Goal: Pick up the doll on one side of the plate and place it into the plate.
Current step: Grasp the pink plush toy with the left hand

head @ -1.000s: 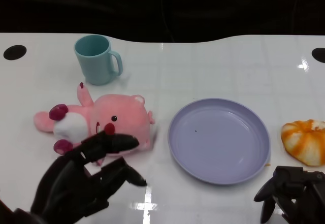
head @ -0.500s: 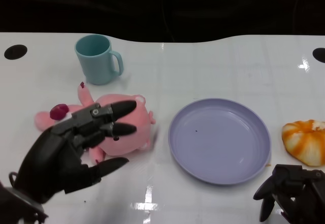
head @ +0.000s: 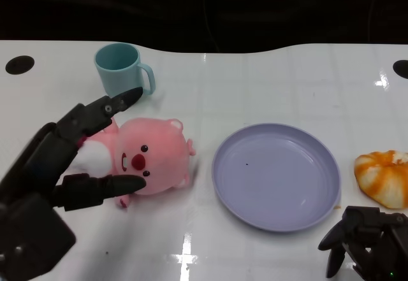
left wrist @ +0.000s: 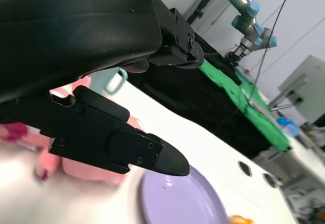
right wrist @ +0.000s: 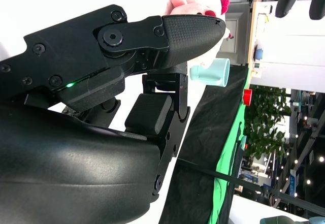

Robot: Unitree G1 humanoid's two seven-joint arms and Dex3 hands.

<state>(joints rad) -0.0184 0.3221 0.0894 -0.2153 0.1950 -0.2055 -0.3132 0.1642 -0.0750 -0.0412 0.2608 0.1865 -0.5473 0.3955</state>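
Left hand [head: 60, 166] spread wide above pink doll [head: 150, 160], not yet clasping, getting into place for a grasp; purple plate [head: 275, 176] waiting beside; right hand [head: 366, 239] curled, idle.

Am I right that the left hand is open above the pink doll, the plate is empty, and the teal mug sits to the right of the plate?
Not quite. In the head view the teal mug stands left of the plate, behind the pink doll. The rest holds: the left hand is open above the doll and the plate is empty.
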